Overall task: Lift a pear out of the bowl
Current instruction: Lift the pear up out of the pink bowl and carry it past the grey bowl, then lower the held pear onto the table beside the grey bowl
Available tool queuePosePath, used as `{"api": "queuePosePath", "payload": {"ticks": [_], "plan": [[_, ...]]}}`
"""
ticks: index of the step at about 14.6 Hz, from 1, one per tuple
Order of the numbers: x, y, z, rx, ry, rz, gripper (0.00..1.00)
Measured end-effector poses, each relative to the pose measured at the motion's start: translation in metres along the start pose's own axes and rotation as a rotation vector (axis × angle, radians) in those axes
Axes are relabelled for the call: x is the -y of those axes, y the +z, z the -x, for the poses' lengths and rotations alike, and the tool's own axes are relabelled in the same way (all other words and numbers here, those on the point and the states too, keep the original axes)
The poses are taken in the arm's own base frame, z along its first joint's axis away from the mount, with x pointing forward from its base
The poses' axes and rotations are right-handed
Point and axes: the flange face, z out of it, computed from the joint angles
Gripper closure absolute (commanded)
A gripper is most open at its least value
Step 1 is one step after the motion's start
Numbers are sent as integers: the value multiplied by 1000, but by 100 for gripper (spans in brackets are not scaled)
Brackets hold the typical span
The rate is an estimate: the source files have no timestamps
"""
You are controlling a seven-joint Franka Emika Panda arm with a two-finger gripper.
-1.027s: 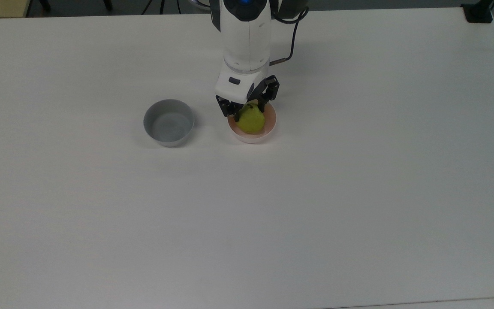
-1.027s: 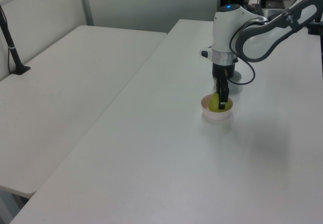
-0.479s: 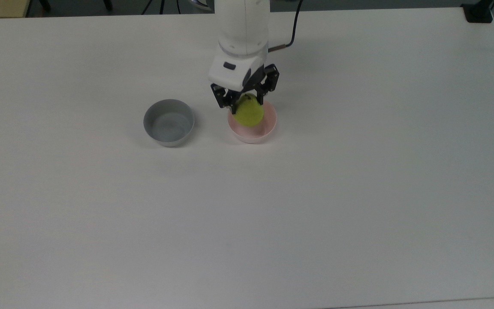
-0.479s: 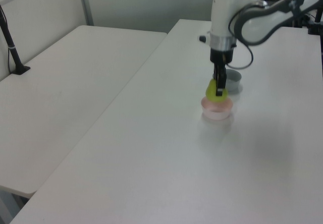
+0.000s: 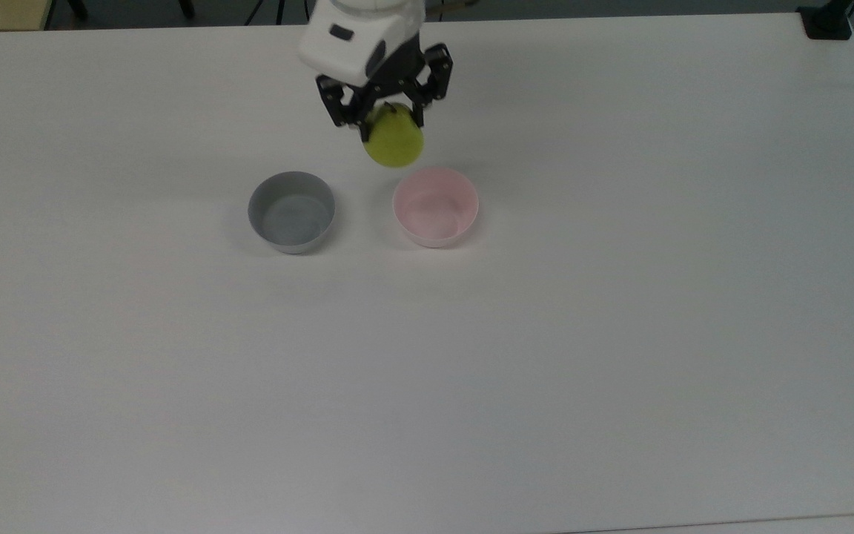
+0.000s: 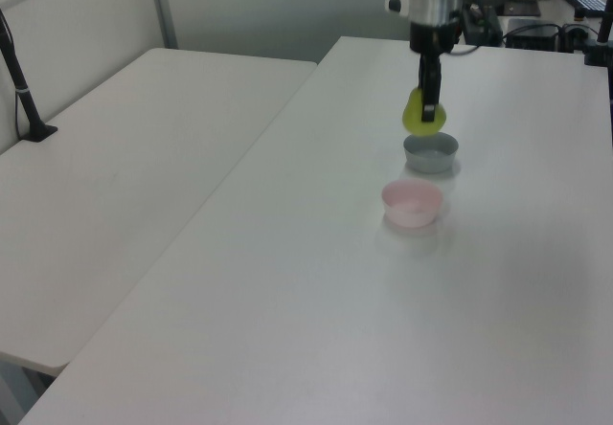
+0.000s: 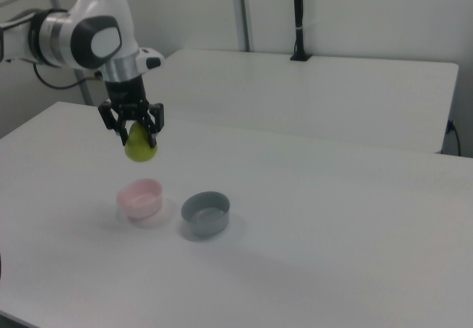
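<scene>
Top view, near to far: bare white table (image 5: 427, 386) in the foreground, then two small bowls side by side mid-table, the grey bowl (image 5: 292, 211) and, at its 3 o'clock, the pale pink bowl (image 5: 436, 206), which sits with nothing in it. Beyond them, at roughly 11 o'clock from the pink bowl, the gripper (image 5: 386, 119) is clenched on the pear (image 5: 394, 141), black fingers gripping the wide body from either side. Right view confirms height: pear (image 7: 140, 146) hangs in the air, well apart from the pink bowl (image 7: 140, 197) and straight above it or nearly so; gripper (image 7: 134, 126) points downward. Left view agrees, pear (image 6: 422, 111) suspended below the gripper (image 6: 430, 109) with grey bowl (image 6: 431, 151) and pink bowl (image 6: 413, 202) on the table beneath. Key relation: pear lies directly under the gripper at 6 o'clock, long axis about vertical, stem end up between the fingers, fat end down. Judgement: pick looks essentially complete; anything further depends on the grip on the sides of the wide bulb holding, with only the bottom of the bulb below the fingertips.
</scene>
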Motion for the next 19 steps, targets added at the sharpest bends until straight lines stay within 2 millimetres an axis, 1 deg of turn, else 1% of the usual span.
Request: {"api": "queuePosePath", "payload": {"ticks": [2, 3, 7, 8, 10, 13, 16, 18, 19], "plan": [[-16, -27, 7, 6, 30, -2, 96], [-27, -48, 13, 7, 50, -2, 96], [-53, -99, 30, -1, 102, 3, 96], [-59, -106, 32, -6, 112, 5, 96], [-75, -112, 38, -17, 113, 9, 97], [-114, -113, 53, -22, 71, 12, 97], [-146, -114, 56, -96, 65, 17, 97], [-169, -104, 54, -132, 73, 13, 97], [-188, -90, 49, -155, 82, 16, 97]]}}
